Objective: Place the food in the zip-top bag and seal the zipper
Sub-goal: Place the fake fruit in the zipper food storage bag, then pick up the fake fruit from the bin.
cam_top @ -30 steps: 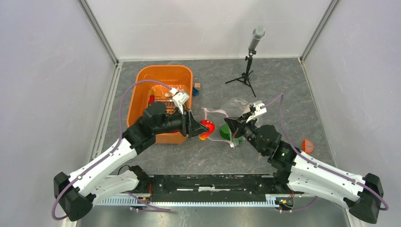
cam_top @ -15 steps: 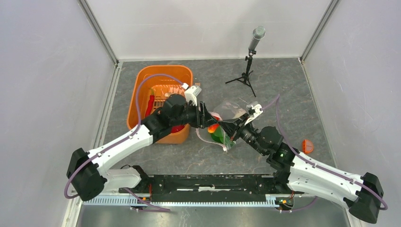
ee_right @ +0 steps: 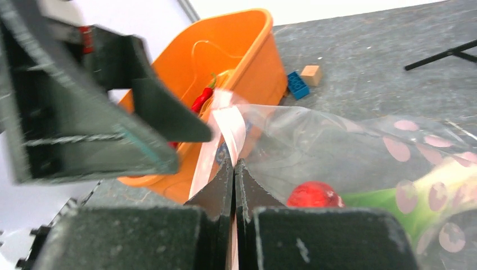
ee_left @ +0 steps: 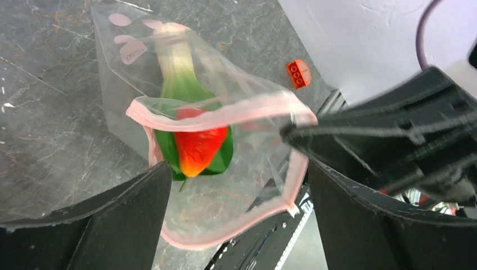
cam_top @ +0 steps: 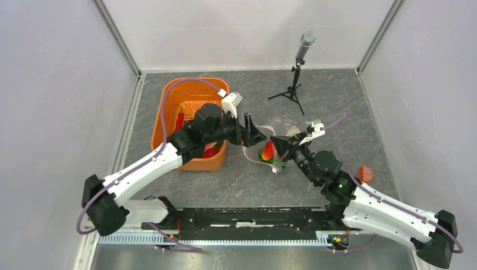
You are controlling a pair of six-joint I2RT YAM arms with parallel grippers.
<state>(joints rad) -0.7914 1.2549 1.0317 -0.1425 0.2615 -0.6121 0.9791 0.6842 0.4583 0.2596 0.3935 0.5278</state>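
Observation:
The clear zip-top bag (cam_top: 277, 130) lies right of the orange tub with its mouth held open. Its pink zipper (ee_left: 225, 116) forms a wide loop. Inside lie a green leafy vegetable (ee_left: 179, 90) and a red-orange piece (ee_left: 197, 147), which also shows from above (cam_top: 269, 150). My right gripper (cam_top: 281, 147) is shut on the zipper strip (ee_right: 229, 126) at one corner of the mouth. My left gripper (cam_top: 256, 135) is open and empty, its fingers (ee_left: 90, 222) on either side of the bag's mouth.
The orange tub (cam_top: 169, 93) holds more toy food, including a red piece (cam_top: 179, 120). Blue (ee_right: 297, 85) and wooden (ee_right: 310, 73) blocks lie right of it. A microphone stand (cam_top: 292, 87) is at the back. An orange half-round piece (cam_top: 365, 173) lies far right.
My left gripper carried the red-orange piece from beside the tub to the bag's mouth and let it go; the piece now lies inside on the green vegetable. My right gripper kept its grip.

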